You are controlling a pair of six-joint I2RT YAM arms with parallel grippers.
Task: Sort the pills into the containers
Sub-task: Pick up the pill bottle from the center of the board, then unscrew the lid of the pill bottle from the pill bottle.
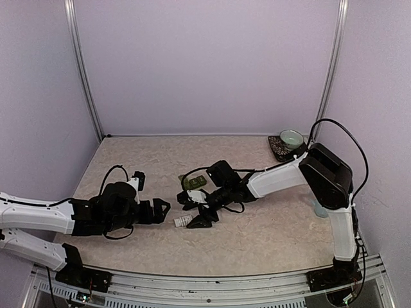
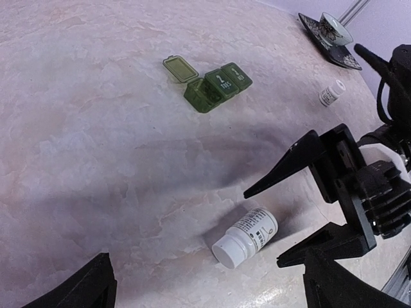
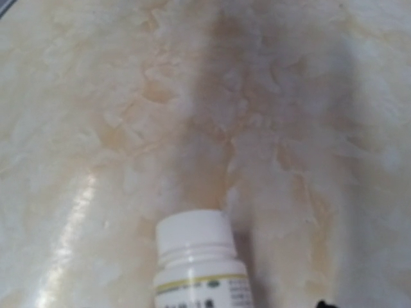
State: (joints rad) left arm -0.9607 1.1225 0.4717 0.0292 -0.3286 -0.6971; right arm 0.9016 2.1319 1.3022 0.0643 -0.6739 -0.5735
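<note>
Fingers (image 2: 90, 285) on my left gripper (image 1: 160, 210) are spread wide with nothing between them, hanging low over the table (image 2: 96, 141). Right gripper (image 2: 262, 228) is open too, one finger on each side of the pill bottle (image 2: 247, 236). The bottle is lying on its side with the white cap pointing toward my left arm. Can't tell if either finger is actually touching it, but it's not clamped. Right wrist cam mostly gives me the cap and the top of the label. The containers (image 2: 215, 85) sit further back on the table, apart from the bottle: a dark green strip of three, the end lid flipped open and the other two shut. In the left wrist view a second little white bottle (image 2: 331, 94) is off to the right of the strip. A bowl (image 2: 335, 29) on a dark saucer (image 2: 350, 59) is in the far right corner.
</note>
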